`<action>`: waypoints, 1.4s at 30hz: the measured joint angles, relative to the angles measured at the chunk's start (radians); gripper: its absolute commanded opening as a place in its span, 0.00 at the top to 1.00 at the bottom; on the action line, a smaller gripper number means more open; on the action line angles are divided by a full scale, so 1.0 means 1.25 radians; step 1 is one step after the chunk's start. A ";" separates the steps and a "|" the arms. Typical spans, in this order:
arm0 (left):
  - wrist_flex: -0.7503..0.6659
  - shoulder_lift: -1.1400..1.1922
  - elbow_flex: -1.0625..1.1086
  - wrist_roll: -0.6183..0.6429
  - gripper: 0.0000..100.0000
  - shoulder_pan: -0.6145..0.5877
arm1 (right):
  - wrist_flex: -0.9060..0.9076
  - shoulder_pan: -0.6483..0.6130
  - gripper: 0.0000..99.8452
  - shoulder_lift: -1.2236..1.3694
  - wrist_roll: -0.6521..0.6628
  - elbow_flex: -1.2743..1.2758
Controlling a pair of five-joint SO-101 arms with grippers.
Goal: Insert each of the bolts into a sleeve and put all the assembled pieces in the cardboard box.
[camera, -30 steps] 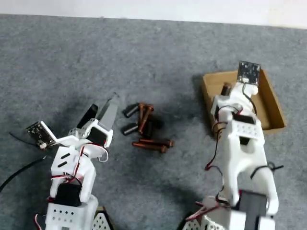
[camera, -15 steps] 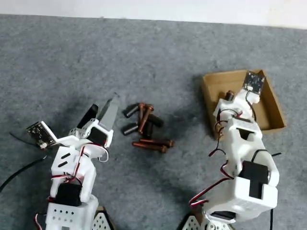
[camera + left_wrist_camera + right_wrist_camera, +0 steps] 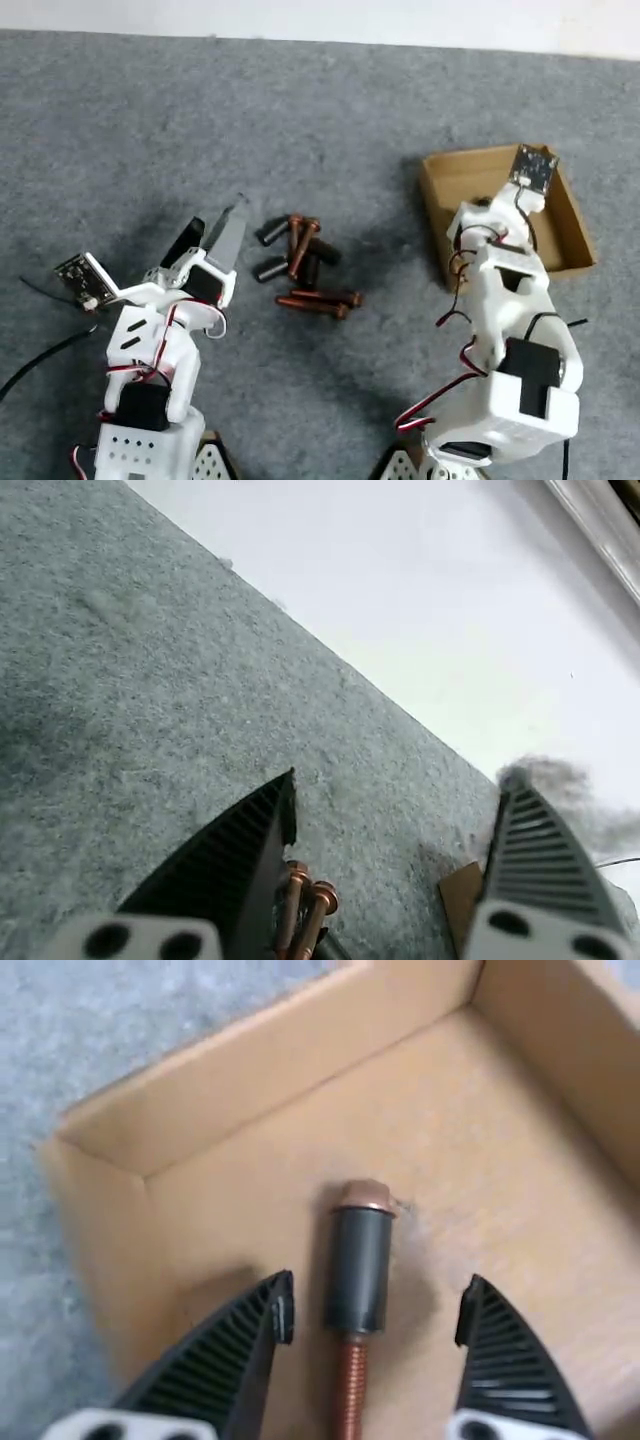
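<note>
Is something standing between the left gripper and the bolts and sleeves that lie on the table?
Nothing visible does. The left gripper is open beside the pile. Between it and the nearest sleeve and the bolts there is just the grey mat.

My high camera looks steeply down over the grey felt table (image 3: 330,120). My left wrist camera sits low, facing across the felt toward the copper-coloured metal bolts (image 3: 323,897); my right wrist camera hangs close above the shallow brown cardboard box (image 3: 250,1070). The high view shares both.
</note>
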 measured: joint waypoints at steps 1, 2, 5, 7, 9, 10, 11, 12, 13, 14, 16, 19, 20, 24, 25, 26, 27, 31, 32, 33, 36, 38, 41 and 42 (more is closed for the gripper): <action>0.000 0.000 0.000 0.000 0.70 0.000 | 0.000 0.000 0.76 -0.018 0.000 0.007; 0.000 0.000 0.000 0.000 0.70 0.000 | 0.002 0.000 0.76 -0.043 -0.001 0.020; 0.000 0.000 0.000 0.000 0.70 0.000 | 0.010 -0.025 0.76 -0.149 -0.001 0.085; 0.000 0.000 0.000 0.000 0.70 0.000 | 0.010 -0.063 0.76 -0.233 -0.001 0.146; 0.000 0.000 0.000 0.000 0.70 0.000 | 0.010 -0.104 0.76 -0.327 -0.001 0.207; 0.000 0.000 0.000 0.000 0.70 0.000 | 0.010 -0.125 0.76 -0.376 -0.001 0.241; 0.000 0.000 0.000 0.000 0.70 0.000 | 0.010 -0.147 0.76 -0.420 0.006 0.274; 0.000 0.000 0.000 0.000 0.70 0.000 | 0.010 -0.172 0.76 -0.463 0.029 0.304; 0.000 0.000 0.000 0.000 0.70 0.000 | 0.010 -0.200 0.76 -0.503 0.061 0.336; 0.000 0.000 0.000 0.000 0.70 0.000 | 0.010 -0.232 0.77 -0.543 0.098 0.368; 0.000 0.000 0.000 0.000 0.70 0.000 | 0.010 -0.295 0.77 -0.613 0.163 0.427; 0.000 0.000 0.000 0.000 0.70 0.000 | 0.031 -0.379 0.77 -0.684 0.194 0.492; 0.000 0.000 0.000 0.000 0.70 0.000 | 0.059 -0.401 0.77 -0.696 0.198 0.504; 0.000 0.000 0.000 0.000 0.70 -0.038 | 0.176 -0.460 0.77 -0.705 0.218 0.484; 0.000 0.000 0.000 0.000 0.70 -0.049 | 0.198 -0.477 0.77 -0.696 0.233 0.468; 0.000 0.000 0.000 0.000 0.70 -0.060 | 0.214 -0.493 0.77 -0.680 0.247 0.447; 0.000 0.000 0.000 0.000 0.70 -0.064 | 0.223 -0.507 0.77 -0.657 0.254 0.425; -0.002 0.000 0.000 0.000 0.70 -0.061 | 0.232 -0.529 0.77 -0.513 0.268 0.300; -0.002 0.000 0.000 0.000 0.70 -0.061 | 0.232 -0.529 0.77 -0.465 0.268 0.263; -0.002 0.000 0.000 0.000 0.70 -0.061 | 0.232 -0.529 0.77 -0.415 0.268 0.225; -0.002 0.000 0.000 0.000 0.70 -0.068 | 0.232 -0.529 0.77 -0.268 0.268 0.117; -0.002 0.000 0.000 0.000 0.70 -0.068 | 0.232 -0.529 0.77 -0.179 0.268 0.055; -0.002 0.000 0.000 0.000 0.70 -0.068 | 0.232 -0.529 0.77 -0.071 0.268 -0.007; -0.002 0.000 0.000 0.000 0.70 -0.068 | 0.232 -0.529 0.77 -0.044 0.269 -0.017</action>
